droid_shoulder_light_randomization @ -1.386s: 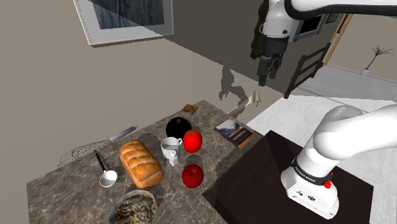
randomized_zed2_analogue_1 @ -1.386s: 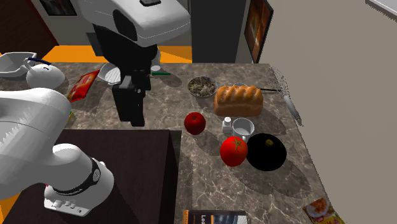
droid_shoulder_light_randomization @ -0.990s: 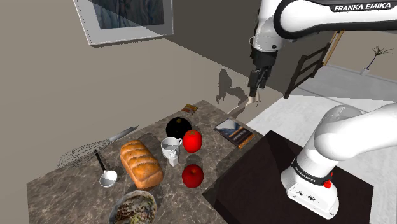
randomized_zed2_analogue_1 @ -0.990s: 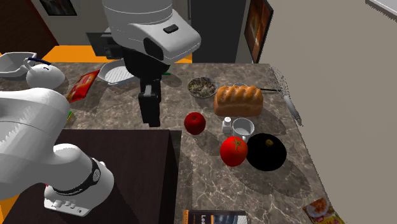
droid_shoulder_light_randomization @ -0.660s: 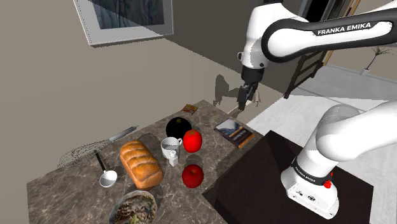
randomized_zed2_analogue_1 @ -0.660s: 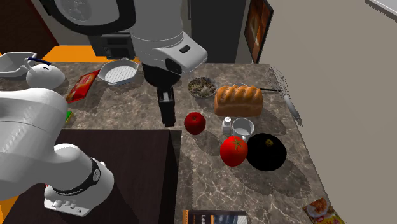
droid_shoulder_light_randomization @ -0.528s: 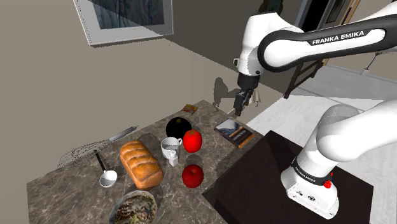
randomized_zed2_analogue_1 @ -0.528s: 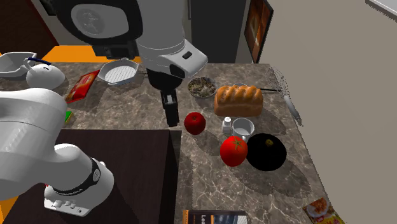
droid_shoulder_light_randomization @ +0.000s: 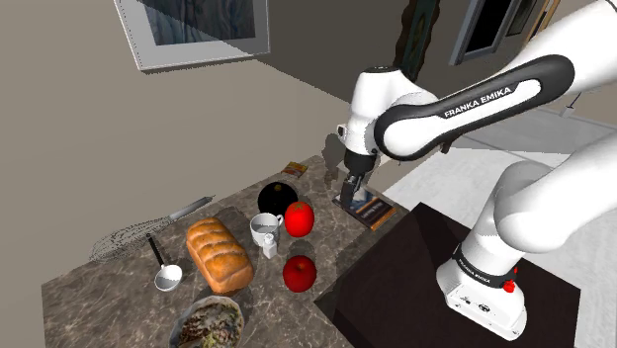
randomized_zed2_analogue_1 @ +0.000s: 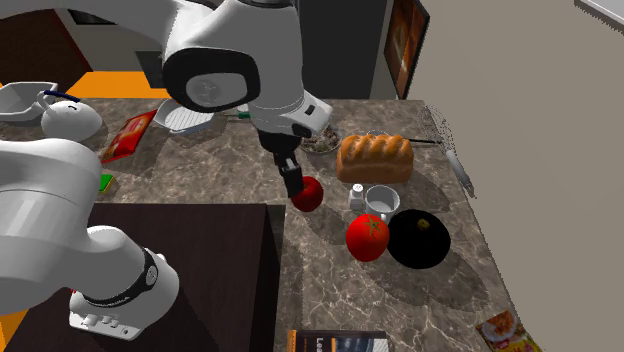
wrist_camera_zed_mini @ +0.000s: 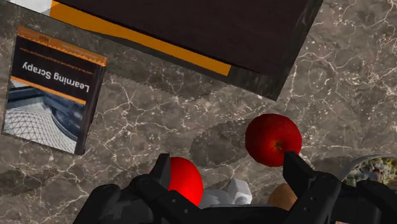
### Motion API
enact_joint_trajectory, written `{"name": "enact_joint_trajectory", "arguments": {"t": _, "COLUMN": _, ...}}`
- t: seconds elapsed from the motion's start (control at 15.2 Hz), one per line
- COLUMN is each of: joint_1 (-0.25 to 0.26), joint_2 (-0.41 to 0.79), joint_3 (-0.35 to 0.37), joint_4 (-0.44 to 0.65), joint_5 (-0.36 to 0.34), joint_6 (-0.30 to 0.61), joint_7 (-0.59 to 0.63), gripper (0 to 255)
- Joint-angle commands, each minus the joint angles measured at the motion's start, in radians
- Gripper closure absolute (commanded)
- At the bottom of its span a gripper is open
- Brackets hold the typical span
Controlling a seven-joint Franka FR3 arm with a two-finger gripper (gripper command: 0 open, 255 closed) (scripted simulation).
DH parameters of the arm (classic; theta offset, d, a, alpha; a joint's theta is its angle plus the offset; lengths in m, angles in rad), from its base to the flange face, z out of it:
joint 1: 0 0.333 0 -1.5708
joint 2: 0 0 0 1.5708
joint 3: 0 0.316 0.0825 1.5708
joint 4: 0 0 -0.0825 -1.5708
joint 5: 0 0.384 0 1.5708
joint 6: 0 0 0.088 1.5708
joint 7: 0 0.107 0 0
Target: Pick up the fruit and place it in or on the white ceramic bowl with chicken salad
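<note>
At the shoulder view's bottom edge sits the chicken-salad bowl (droid_shoulder_light_randomization: 208,321), open side up to take the fruit. Just up and right of it the apple (droid_shoulder_light_randomization: 300,272) lies on the marble counter (droid_shoulder_light_randomization: 129,297) beside the stand (droid_shoulder_light_randomization: 415,267) — dark red, round, smooth, with a small stem. Farther back, at centre, the gripper (droid_shoulder_light_randomization: 348,188) points down, fingers (wrist_camera_zed_mini: 302,181) spread apart — likely readied to straddle the apple.
</note>
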Motion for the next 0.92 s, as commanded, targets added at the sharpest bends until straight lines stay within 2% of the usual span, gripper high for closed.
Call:
{"name": "enact_joint_trajectory", "arguments": {"t": 0.0, "joint_1": 0.018, "joint_2": 0.076, "joint_3": 0.03, "joint_4": -0.006, "joint_5": 0.011, "joint_6": 0.1, "joint_7": 0.001, "gripper": 0}}
{"name": "enact_joint_trajectory", "arguments": {"t": 0.33, "joint_1": 0.041, "joint_2": 0.274, "joint_3": 0.101, "joint_4": 0.009, "joint_5": 0.0, "joint_6": 0.318, "joint_7": 0.012, "gripper": 0}}
{"name": "enact_joint_trajectory", "arguments": {"t": 0.53, "joint_1": 0.04, "joint_2": 0.405, "joint_3": 0.145, "joint_4": 0.034, "joint_5": -0.052, "joint_6": 0.441, "joint_7": 0.046, "gripper": 0}}
{"name": "enact_joint_trajectory", "arguments": {"t": 0.66, "joint_1": 0.036, "joint_2": 0.496, "joint_3": 0.169, "joint_4": 0.058, "joint_5": -0.124, "joint_6": 0.518, "joint_7": 0.094, "gripper": 0}}
{"name": "enact_joint_trajectory", "arguments": {"t": 0.86, "joint_1": 0.051, "joint_2": 0.635, "joint_3": 0.166, "joint_4": 0.106, "joint_5": -0.304, "joint_6": 0.615, "joint_7": 0.217, "gripper": 0}}
